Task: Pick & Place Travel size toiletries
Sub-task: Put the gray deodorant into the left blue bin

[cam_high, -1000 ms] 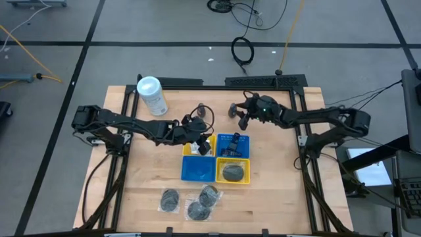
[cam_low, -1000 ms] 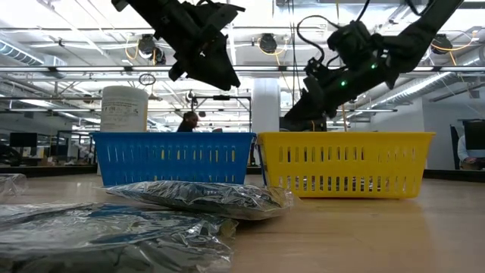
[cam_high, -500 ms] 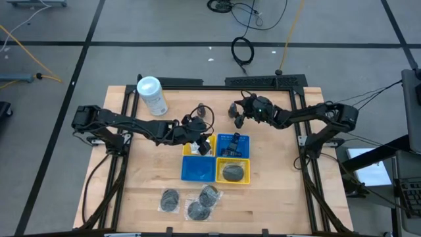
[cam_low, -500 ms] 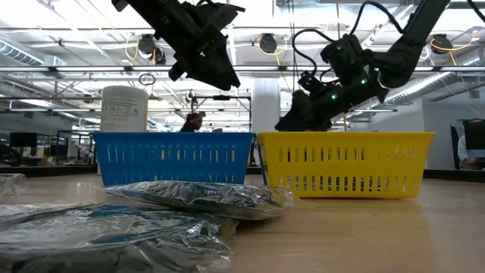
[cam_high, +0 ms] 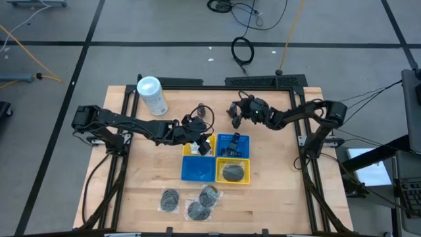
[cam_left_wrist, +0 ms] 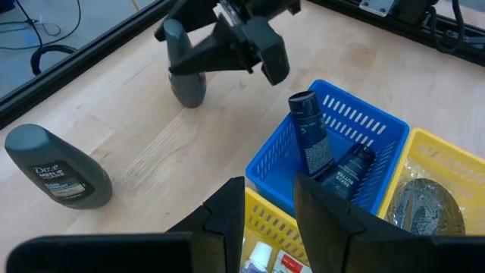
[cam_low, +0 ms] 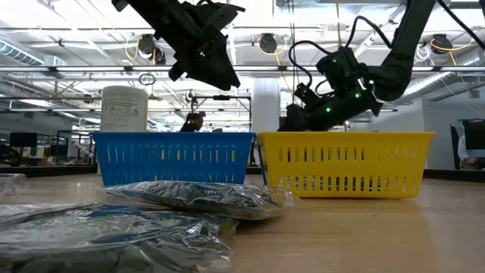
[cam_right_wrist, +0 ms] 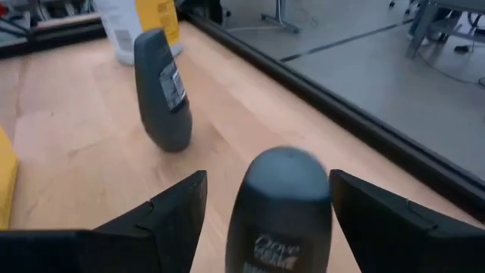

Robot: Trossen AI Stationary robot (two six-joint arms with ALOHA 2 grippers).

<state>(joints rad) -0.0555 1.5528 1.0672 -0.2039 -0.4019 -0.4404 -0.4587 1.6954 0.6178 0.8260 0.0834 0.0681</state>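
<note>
I read "Dove" on the label of the grey bottle [cam_left_wrist: 57, 167] standing on the wood near the blue basket [cam_left_wrist: 261, 173]. The lines beneath that brand were too small to read. The grey bottle [cam_right_wrist: 279, 208] between the right gripper's fingers bore the script "Dove" too.

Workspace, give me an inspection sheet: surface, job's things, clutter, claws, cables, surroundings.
Surface: wooden table, dark frame rails.
Job's things: two grey Dove bottles standing on the wood; two dark bottles in the blue basket; wrapped discs near the table's front edge, one in a yellow basket.
Clutter: white canister.
Claws: left claw open over the baskets; right claw open astride a Dove bottle.
Cables: coiled on the floor.
Surroundings: a person far off.
</note>
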